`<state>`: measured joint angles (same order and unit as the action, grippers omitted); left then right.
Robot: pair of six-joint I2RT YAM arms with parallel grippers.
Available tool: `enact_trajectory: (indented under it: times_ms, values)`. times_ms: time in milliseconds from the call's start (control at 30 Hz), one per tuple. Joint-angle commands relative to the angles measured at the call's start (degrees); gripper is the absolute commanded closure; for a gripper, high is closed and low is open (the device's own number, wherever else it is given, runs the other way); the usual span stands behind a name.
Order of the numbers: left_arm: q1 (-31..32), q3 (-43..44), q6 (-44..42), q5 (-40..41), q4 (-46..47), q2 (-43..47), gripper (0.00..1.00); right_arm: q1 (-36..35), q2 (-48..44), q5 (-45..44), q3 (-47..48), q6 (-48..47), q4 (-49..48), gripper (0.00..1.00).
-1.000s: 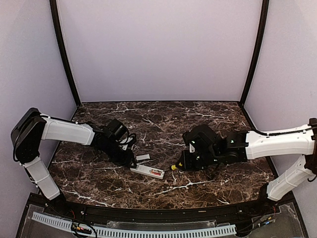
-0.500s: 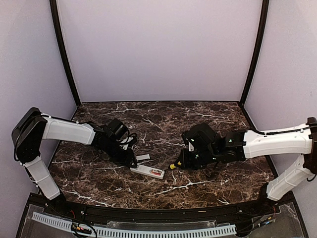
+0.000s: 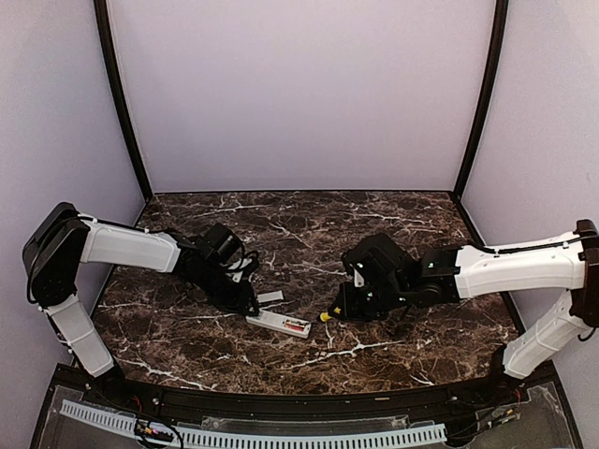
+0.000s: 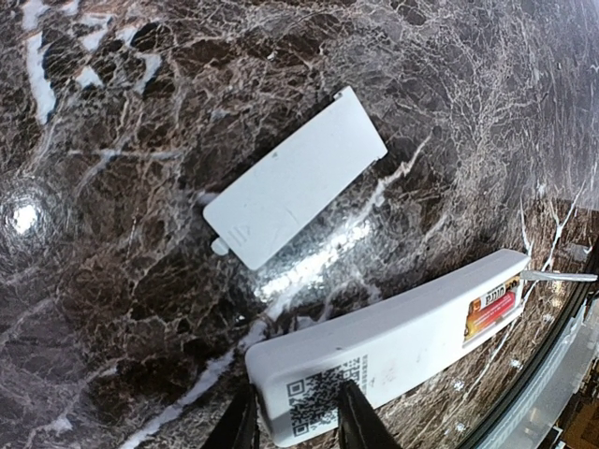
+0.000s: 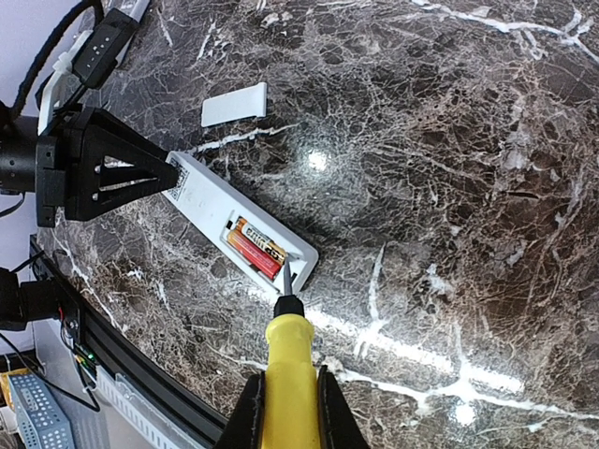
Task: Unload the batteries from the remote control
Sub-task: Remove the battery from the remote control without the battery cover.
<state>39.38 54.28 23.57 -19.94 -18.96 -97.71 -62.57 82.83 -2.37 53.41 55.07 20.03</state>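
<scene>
The white remote control [image 3: 277, 322] lies back-up on the marble, its compartment open. Two batteries [image 5: 255, 248], one reddish and one orange-and-dark, lie side by side in it. My left gripper [image 4: 295, 416] is shut on the remote's QR-code end [image 4: 323, 402], one finger at the short edge, the other over the label. My right gripper [image 5: 285, 393] is shut on a yellow-handled stick tool [image 5: 288, 360]. The tool's metal tip [image 5: 284, 279] rests at the near end of the battery compartment, beside the batteries. Seen from above, the right gripper [image 3: 348, 307] sits just right of the remote.
The flat grey-white cover plate [image 4: 295, 178] lies loose on the marble table [image 3: 374, 234] just beyond the remote. The table's black front rail [image 5: 140, 374] runs close to the remote's near side. Lilac walls enclose the table.
My right arm has crept left, carrying the yellow tool's tip up to the remote's open end. The left gripper and the remote have stayed put.
</scene>
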Motion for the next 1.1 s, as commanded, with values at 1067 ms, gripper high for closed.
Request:
enact_trajectory:
  times_ms: [1067]
  values:
    - [0.8, -0.5, 0.2, -2.4, -0.1, -1.5, 0.74, 4.7, 1.4, 7.2, -3.3, 2.6, -4.1, 1.0]
